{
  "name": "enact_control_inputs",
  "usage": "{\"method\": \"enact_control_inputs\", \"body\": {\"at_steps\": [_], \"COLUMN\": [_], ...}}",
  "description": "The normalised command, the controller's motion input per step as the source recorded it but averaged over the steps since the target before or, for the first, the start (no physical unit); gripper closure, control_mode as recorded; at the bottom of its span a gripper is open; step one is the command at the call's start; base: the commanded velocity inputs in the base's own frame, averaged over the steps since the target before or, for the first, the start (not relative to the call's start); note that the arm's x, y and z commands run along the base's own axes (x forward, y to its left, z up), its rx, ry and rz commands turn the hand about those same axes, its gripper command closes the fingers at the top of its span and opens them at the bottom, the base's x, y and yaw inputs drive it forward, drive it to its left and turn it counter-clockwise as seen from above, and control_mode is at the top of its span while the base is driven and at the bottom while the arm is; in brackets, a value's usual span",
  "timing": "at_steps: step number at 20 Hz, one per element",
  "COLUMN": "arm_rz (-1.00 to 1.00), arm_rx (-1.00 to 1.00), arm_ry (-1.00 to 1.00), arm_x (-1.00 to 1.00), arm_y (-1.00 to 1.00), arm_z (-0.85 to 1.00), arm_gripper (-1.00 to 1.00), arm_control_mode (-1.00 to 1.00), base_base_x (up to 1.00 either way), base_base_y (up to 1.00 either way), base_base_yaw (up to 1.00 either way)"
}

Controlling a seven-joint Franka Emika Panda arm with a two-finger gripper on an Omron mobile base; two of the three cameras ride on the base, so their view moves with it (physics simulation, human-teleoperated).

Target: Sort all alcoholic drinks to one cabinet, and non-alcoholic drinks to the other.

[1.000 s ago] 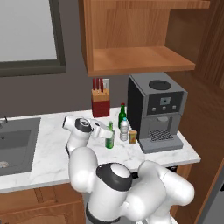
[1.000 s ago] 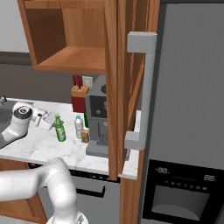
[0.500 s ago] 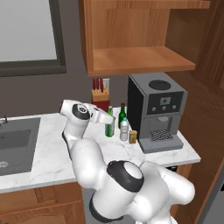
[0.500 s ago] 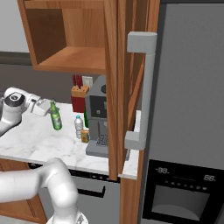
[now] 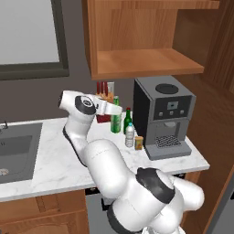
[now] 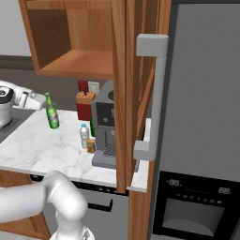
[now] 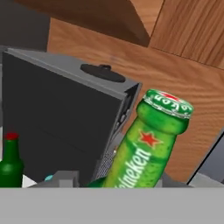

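My gripper (image 5: 115,110) is showing white. The bright green bottle (image 7: 146,148) is displaying a red star, white lettering and a green cap. The darker green bottle (image 7: 10,162) is wearing a red cap. The water bottle (image 5: 130,135) is appearing clear with a white label. The table (image 5: 55,160) is showing white marble with grey veining. The coffee machine (image 5: 164,116) is presenting grey and black. The cabinet (image 5: 146,39) is showing warm brown wood.

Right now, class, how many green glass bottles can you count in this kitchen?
2. The bright green bottle is lifted in the claw above the counter; the darker, red-capped bottle stands beside the coffee machine.
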Motion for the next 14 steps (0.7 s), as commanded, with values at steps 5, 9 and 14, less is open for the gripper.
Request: {"method": "enact_control_inputs", "body": {"at_steps": [5, 9, 14], "arm_rz": [0.19, 0.2, 0.16], "arm_rx": [-0.05, -0.05, -0.01], "arm_ry": [0.0, -0.04, -0.03], "arm_x": [-0.71, -0.64, -0.37], "arm_y": [-0.27, -0.33, -0.23], "arm_z": [0.3, 0.24, 0.56], "arm_gripper": [1.0, 1.0, 1.0], "arm_control_mode": [-1.0, -1.0, -1.0], "base_base_x": [0.0, 0.0, 0.0], "base_base_y": [0.0, 0.0, 0.0], "base_base_yaw": [0.0, 0.0, 0.0]}}
